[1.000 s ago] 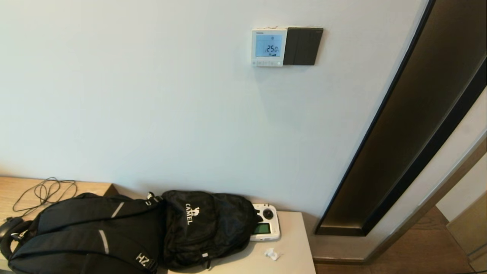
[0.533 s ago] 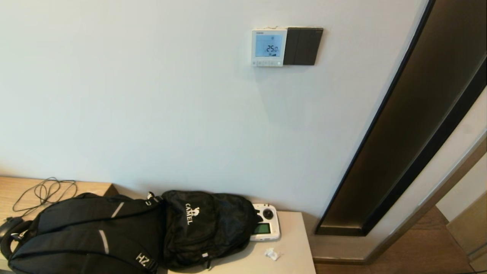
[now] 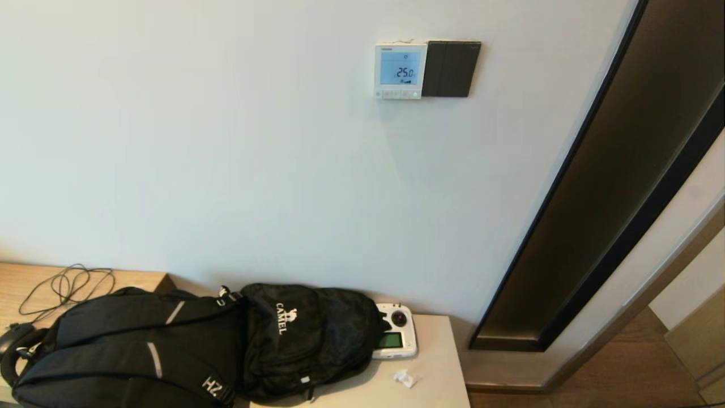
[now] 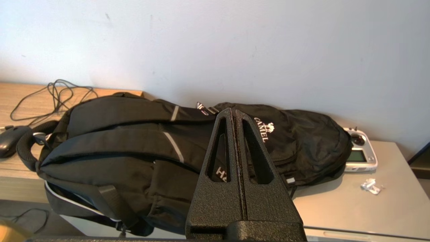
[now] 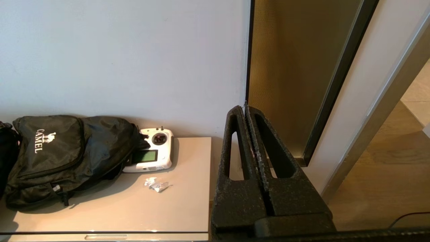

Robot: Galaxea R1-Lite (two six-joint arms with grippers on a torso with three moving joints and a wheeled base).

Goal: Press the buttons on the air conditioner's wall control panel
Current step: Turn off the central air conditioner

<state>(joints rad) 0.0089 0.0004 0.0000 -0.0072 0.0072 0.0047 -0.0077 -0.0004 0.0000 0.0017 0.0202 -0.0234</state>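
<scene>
Head view: small square white plastic wall panel [image 3: 400, 70] with pale blue 25.0 screen, high above both grippers | left gripper [image 4: 234, 113] pressed together over black fabric backpack [image 4: 134, 141] | right gripper [image 5: 245, 109] pressed together, beside beige cabinet top [image 5: 181, 198]

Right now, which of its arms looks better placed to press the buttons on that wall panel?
Probably the right. The right tool, shut, faces the wall beside the door frame, the panel's side; the left tool, also shut, hangs over the backpacks, farther left. Neither is raised yet.
</scene>
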